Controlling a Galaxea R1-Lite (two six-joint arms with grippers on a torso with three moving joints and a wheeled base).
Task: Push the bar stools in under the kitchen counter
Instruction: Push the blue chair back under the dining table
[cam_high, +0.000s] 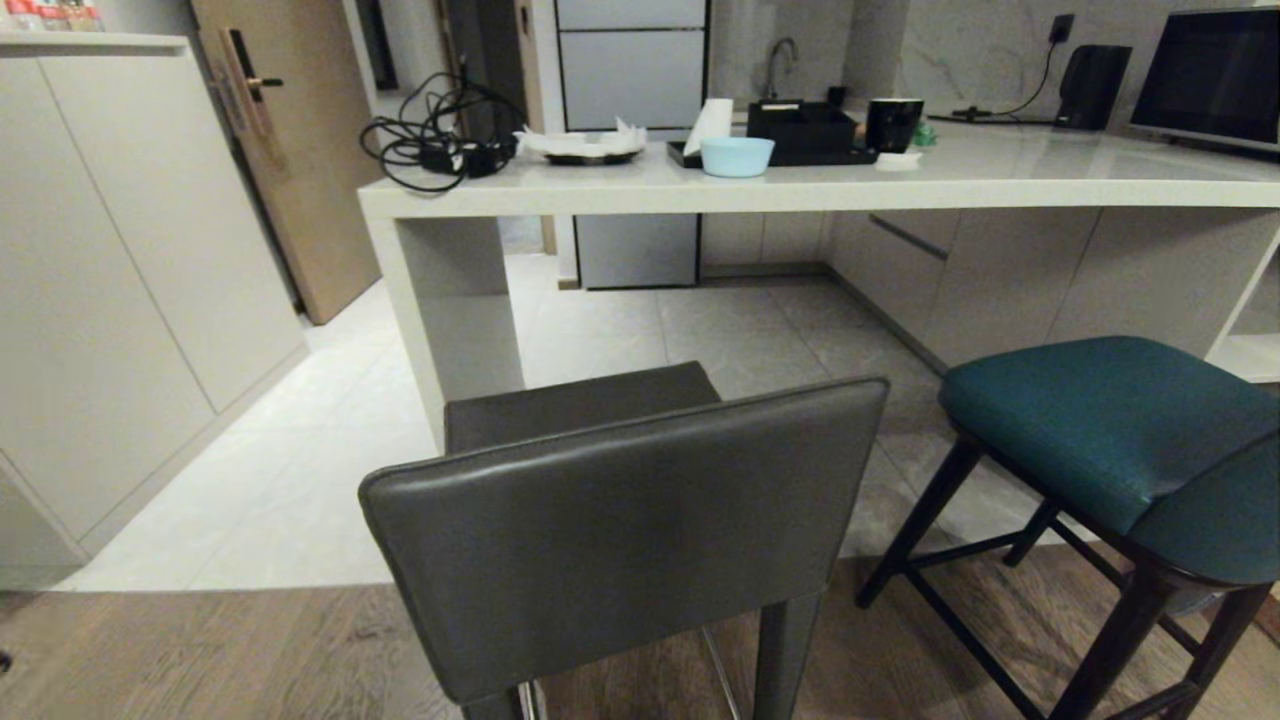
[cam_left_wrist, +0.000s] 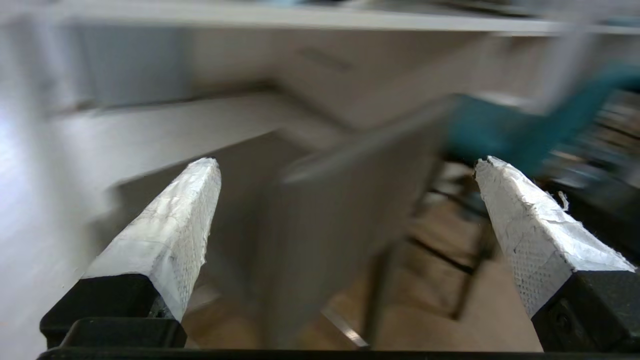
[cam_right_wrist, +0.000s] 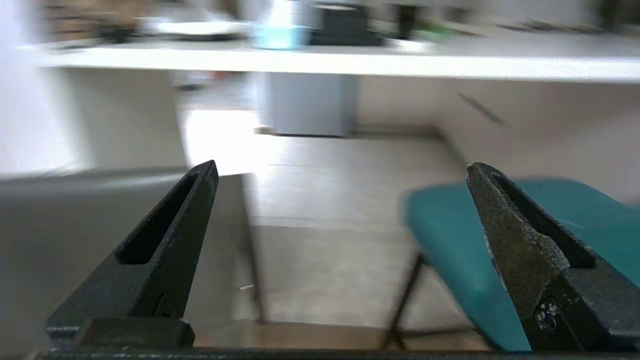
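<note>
We see the dark grey stool (cam_high: 620, 520) and the teal stool (cam_high: 1110, 430) standing side by side, both short of the bench (cam_high: 800, 190), not tucked beneath it. Our left end effector (cam_left_wrist: 345, 165) and right end effector (cam_right_wrist: 340, 170) gape wide, empty, touching neither stool. No legible writing shows.

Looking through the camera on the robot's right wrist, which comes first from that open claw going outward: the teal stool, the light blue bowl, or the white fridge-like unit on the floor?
From the right gripper, which is open and empty:
1. Teal stool, just beyond the fingertips, low down.
2. Light blue bowl, on the counter, near its front edge.
3. White unit, on the floor beyond the counter.
</note>
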